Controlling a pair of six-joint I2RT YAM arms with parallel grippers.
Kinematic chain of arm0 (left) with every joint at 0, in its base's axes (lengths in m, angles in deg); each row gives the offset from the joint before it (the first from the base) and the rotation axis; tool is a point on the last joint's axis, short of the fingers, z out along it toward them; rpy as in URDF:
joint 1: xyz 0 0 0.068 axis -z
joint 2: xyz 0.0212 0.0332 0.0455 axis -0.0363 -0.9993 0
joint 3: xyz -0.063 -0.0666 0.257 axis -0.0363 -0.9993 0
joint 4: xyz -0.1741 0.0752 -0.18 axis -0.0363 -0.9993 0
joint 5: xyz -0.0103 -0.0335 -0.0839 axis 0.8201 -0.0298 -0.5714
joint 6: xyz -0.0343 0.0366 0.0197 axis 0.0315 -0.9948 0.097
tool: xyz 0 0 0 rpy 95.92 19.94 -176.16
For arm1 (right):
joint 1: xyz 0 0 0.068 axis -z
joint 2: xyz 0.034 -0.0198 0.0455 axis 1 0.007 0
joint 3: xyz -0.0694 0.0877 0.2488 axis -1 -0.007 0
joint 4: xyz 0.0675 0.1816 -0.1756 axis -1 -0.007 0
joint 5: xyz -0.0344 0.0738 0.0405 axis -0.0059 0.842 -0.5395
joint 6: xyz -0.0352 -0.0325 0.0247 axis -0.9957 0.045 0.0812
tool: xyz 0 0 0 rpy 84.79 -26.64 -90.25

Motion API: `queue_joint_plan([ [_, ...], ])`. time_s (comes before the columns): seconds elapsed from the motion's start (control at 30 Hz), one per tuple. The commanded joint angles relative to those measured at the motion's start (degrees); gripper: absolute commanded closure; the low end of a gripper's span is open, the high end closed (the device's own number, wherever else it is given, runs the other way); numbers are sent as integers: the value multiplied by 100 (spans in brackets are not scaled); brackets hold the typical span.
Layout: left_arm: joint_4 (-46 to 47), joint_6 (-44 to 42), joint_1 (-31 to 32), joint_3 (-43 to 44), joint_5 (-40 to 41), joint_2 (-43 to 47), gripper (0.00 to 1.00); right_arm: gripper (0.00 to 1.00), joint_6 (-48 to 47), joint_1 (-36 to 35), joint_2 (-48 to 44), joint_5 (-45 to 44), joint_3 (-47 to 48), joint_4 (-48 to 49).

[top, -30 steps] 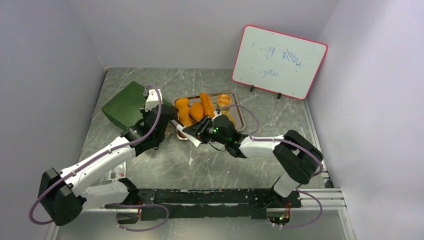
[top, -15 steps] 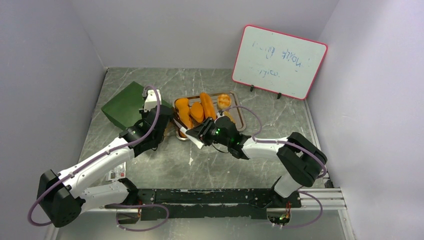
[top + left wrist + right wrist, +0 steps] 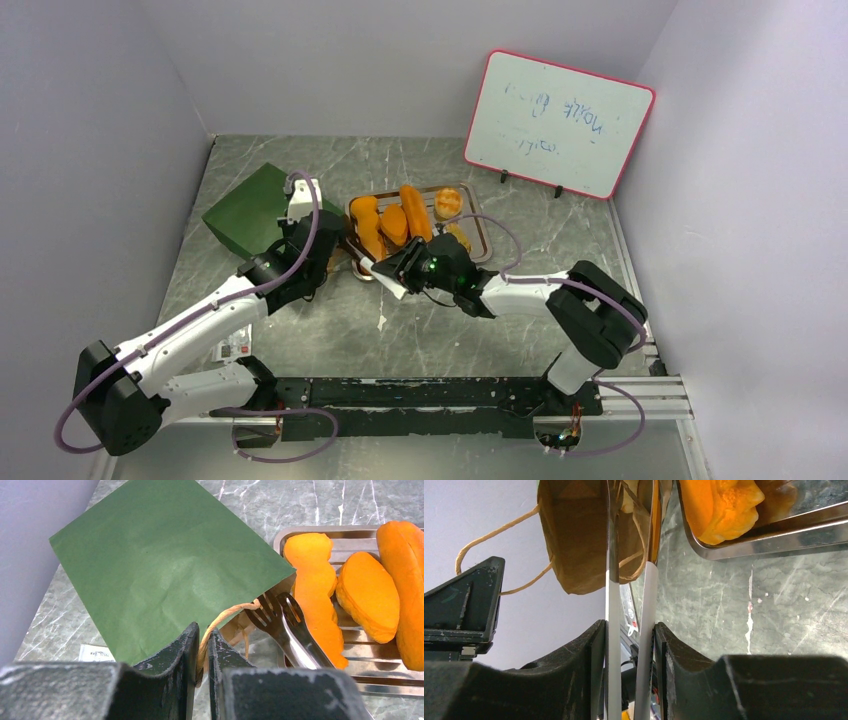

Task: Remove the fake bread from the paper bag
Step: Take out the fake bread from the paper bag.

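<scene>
The dark green paper bag lies on its side, its mouth facing the metal tray. My left gripper is shut on the bag's tan cord handle. My right gripper is part open around metal tongs, whose tips reach into the bag's brown mouth. Several pieces of orange fake bread lie on the tray. Whether bread is inside the bag I cannot tell.
A pink-framed whiteboard stands at the back right. A small white label lies on the marble table near the left arm. Grey walls close in the left, back and right sides.
My right gripper has lowered the tongs a little. The left gripper keeps its hold on the handle and has hardly moved.
</scene>
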Motion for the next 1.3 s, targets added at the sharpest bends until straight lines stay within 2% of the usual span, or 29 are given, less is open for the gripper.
queue_joint_plan([
  [0.0,53,-59,-1,114,-11,120,93,62,-50,37,68,-3,204,193],
  [0.77,70,-41,51,72,-265,174,93,63,182,25,991,284,672,830],
  [0.83,96,-41,55,42,-287,179,93,66,203,31,1067,305,668,912],
  [1.07,103,-32,59,-11,-153,159,93,100,318,28,982,293,504,1209],
  [1.27,80,30,59,0,0,42,93,100,387,27,727,279,343,1383],
])
